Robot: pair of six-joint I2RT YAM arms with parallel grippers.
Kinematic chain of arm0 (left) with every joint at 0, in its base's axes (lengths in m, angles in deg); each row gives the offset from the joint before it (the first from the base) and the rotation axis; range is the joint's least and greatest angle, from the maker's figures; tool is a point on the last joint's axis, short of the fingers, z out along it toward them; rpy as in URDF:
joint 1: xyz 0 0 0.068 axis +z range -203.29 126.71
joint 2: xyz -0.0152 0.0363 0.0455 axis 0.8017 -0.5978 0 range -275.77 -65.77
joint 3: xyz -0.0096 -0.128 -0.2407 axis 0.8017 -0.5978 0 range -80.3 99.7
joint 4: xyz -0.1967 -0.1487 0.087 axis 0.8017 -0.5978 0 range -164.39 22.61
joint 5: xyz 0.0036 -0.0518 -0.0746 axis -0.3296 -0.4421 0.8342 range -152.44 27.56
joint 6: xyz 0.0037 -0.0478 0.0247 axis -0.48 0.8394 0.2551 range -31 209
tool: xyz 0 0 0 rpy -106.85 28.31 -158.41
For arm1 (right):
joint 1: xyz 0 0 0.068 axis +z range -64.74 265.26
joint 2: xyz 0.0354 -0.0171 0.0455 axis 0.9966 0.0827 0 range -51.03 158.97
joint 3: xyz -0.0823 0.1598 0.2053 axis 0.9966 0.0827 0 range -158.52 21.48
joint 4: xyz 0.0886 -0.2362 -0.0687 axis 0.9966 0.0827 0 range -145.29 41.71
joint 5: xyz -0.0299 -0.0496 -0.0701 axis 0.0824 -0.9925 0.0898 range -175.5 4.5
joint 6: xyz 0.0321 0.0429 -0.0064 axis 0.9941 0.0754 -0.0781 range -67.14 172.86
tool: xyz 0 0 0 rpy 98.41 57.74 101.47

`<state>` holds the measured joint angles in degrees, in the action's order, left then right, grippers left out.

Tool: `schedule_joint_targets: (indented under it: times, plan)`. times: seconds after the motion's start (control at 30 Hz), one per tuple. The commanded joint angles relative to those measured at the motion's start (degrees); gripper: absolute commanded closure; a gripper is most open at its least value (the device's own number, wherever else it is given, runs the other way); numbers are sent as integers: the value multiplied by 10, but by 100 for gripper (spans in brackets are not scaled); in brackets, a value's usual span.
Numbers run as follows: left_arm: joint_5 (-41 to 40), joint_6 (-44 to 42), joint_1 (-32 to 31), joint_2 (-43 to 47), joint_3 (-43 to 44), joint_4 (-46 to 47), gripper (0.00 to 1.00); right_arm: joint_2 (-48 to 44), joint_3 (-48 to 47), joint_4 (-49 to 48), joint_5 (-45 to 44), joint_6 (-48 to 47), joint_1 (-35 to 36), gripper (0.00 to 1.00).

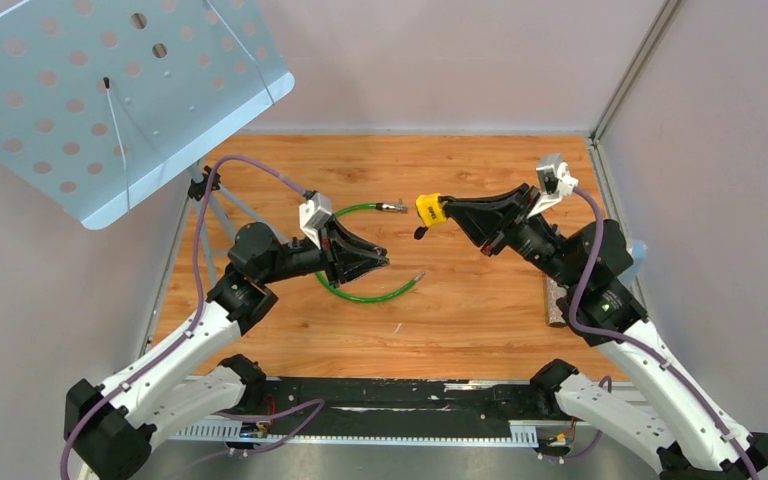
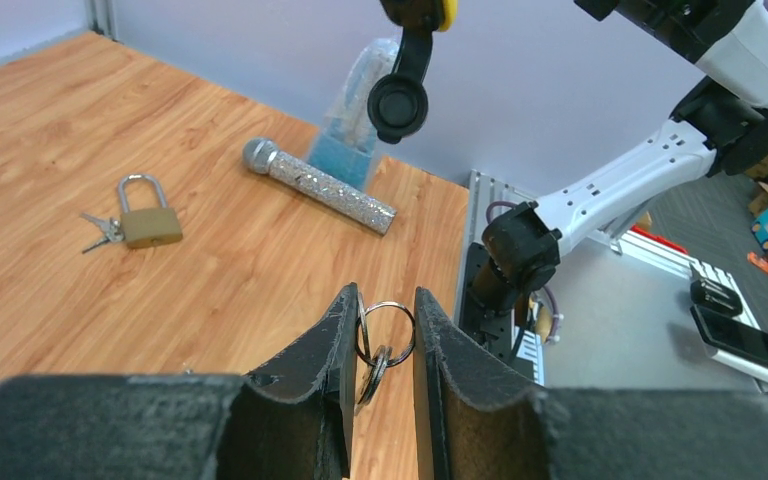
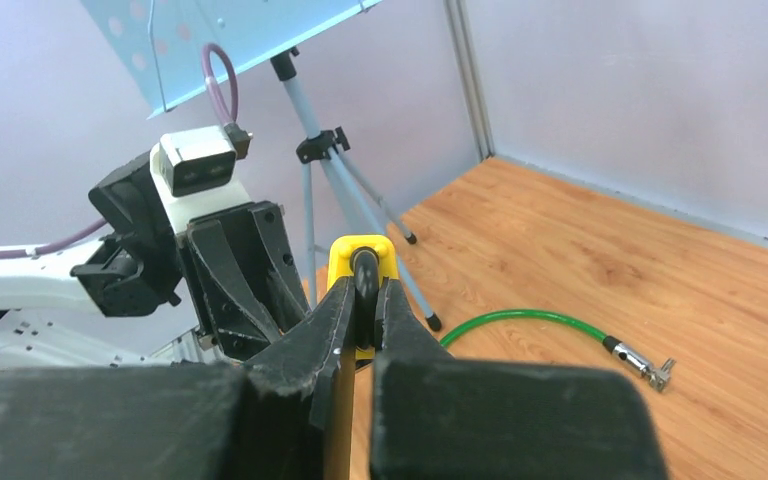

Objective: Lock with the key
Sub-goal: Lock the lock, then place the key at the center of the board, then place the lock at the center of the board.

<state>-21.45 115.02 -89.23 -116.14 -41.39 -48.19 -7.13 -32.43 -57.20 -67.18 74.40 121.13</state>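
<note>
Your left tool (image 2: 385, 295) grasps the key ring (image 2: 374, 365) over the middle of the surface (image 1: 460, 320). Your right tool (image 3: 365, 290) is clenched on the yellow padlock (image 3: 362, 250), which it holds in the air a little farther and to the right of the keys. A green cable (image 1: 360, 297) curls below your left tool. The music stand (image 1: 110, 90) rises at the far left. Only the left wrist view shows you a brass padlock (image 2: 150, 222) with its own keys, and near it a glitter microphone (image 2: 320, 185).

Likely a lab; panel-walled wooden table (image 1: 480, 300).
</note>
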Motion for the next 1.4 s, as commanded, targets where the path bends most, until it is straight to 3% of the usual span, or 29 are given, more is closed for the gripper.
schedule_joint_targets:
  times: [0.0, 0.2, 0.33, 0.5, 0.67, 0.87, 1.03, 1.13, 1.27, 1.37]
  plan:
    - [-30, -13, 4, -5, 9, 0, 100, -1, 0, -55, -44, 14, -9, 100]
    - [-119, -21, 4, -94, 63, -52, 100, 67, -12, -10, -63, 49, -55, 100]
    - [-158, -36, 4, -240, 137, -71, 100, 151, -8, -5, -22, 117, -142, 100]
    - [-207, -73, 4, -393, 272, -102, 100, 262, -20, -8, -1, 124, -213, 100]
    - [-199, -107, 4, -549, 402, -142, 100, 371, -43, -32, 48, 122, -262, 100]
    - [-168, -140, 4, -660, 512, -184, 100, 483, -85, -28, 98, 96, -286, 100]
    - [-96, -105, 4, -685, 540, -220, 100, 471, -39, 2, 101, 100, -291, 100]
    - [-54, -14, 4, -682, 533, -230, 100, 437, 7, 38, 97, 126, -292, 100]
    - [-28, 104, -16, -675, 487, -159, 100, 377, 85, 61, 81, 168, -294, 100]
    - [-54, 153, -41, -681, 467, -135, 100, 342, 127, 74, 56, 190, -294, 100]
